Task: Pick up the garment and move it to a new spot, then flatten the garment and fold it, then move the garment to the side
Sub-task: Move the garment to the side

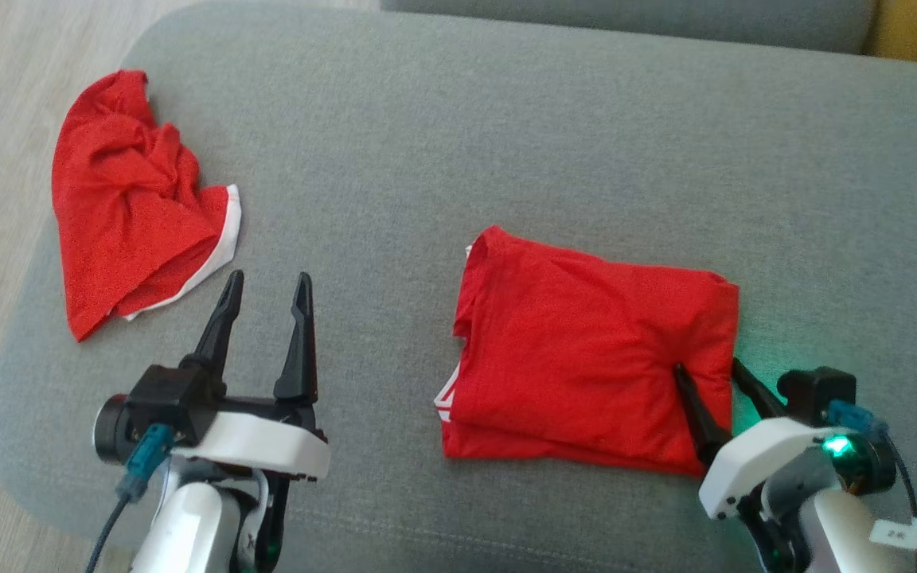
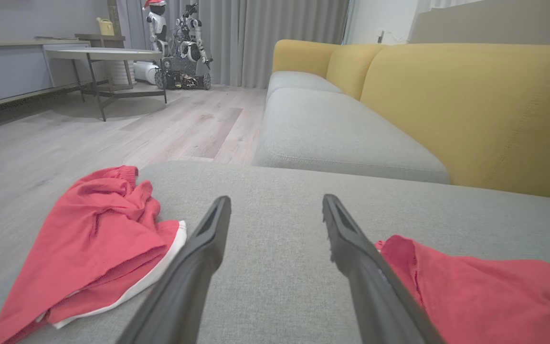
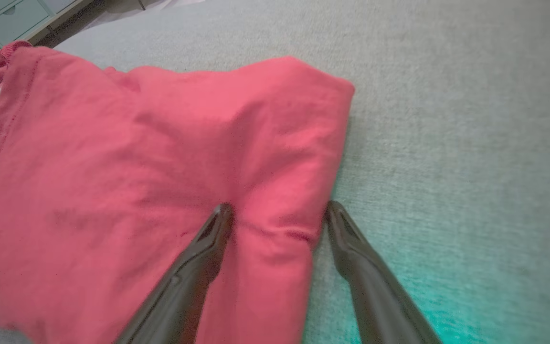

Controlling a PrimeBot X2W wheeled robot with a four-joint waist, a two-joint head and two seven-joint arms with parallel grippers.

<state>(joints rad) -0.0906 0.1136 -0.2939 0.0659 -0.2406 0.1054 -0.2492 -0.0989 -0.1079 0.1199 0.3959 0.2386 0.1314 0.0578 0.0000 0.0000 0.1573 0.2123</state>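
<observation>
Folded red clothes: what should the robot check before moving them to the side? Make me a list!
1. The folded garment lies folded on the cushion: ok.
2. The right gripper is open, astride the garment's right edge: ok.
3. Garment gripped: not ok, the jaws are open.
4. Outer finger under all the layers: cannot tell.
5. The left gripper is open, holding nothing: ok.
6. Bare cushion to the garment's right: ok.
</observation>
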